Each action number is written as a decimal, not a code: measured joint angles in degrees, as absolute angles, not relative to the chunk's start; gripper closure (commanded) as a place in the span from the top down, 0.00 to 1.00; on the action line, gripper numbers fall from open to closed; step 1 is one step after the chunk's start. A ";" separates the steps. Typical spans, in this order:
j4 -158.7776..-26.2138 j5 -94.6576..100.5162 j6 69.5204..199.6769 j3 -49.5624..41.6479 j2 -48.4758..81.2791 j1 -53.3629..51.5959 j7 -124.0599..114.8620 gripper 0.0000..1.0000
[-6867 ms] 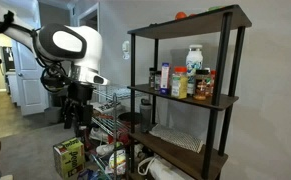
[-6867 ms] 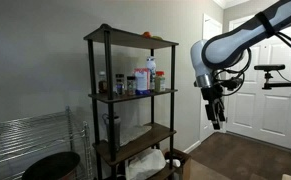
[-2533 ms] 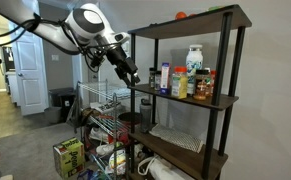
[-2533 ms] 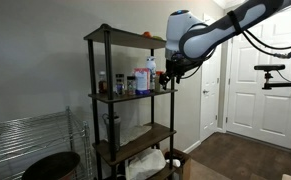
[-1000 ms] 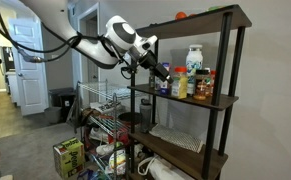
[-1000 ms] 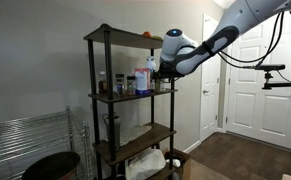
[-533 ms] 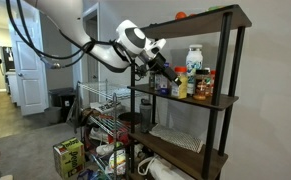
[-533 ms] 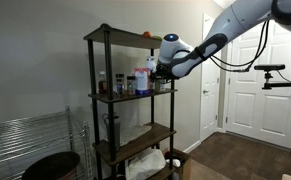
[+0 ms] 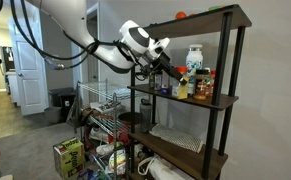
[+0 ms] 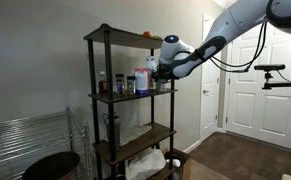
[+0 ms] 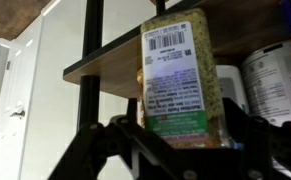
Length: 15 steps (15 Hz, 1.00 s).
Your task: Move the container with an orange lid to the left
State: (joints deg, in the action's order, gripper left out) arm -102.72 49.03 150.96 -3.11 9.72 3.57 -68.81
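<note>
The container with an orange lid (image 11: 180, 80), a slim bottle with yellowish contents and a barcode label, fills the middle of the wrist view, which stands upside down. Its cap end is hidden behind my gripper (image 11: 182, 135). The fingers sit on both sides of the bottle and look open around it. The bottle stands on the middle shelf (image 9: 175, 101). In both exterior views my gripper (image 9: 173, 72) (image 10: 157, 72) reaches in among the shelf's bottles, and the bottle (image 9: 180, 88) is partly hidden by it.
A big white jar (image 9: 194, 58) (image 11: 275, 85) and red-labelled bottles (image 9: 204, 86) stand right beside the bottle. A black shelf post (image 11: 88, 70) is close by. A wire rack (image 9: 105, 120), a black bin (image 10: 55, 165) and a door (image 10: 250, 80) surround the shelf unit.
The arm rose from low beside the shelf unit to the middle shelf. In the last half second my gripper pushed slightly further in around the bottle.
</note>
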 measured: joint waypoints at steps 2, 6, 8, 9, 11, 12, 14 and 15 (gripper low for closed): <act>-102.72 49.49 151.26 -3.38 9.72 3.57 -69.27 0.40; -102.72 49.94 151.30 -3.48 9.72 3.56 -69.38 0.38; -102.79 49.90 151.30 -3.45 9.65 3.50 -69.38 0.38; -103.04 49.80 151.30 -3.28 9.43 3.44 -69.37 0.38; -104.33 49.62 151.30 -2.51 8.35 3.16 -69.22 0.38; -105.38 49.43 151.30 -2.01 7.45 2.86 -69.02 0.38; -107.91 49.04 151.29 -0.83 5.32 2.27 -68.35 0.38; -109.18 48.95 151.28 -0.37 4.22 1.90 -68.00 0.38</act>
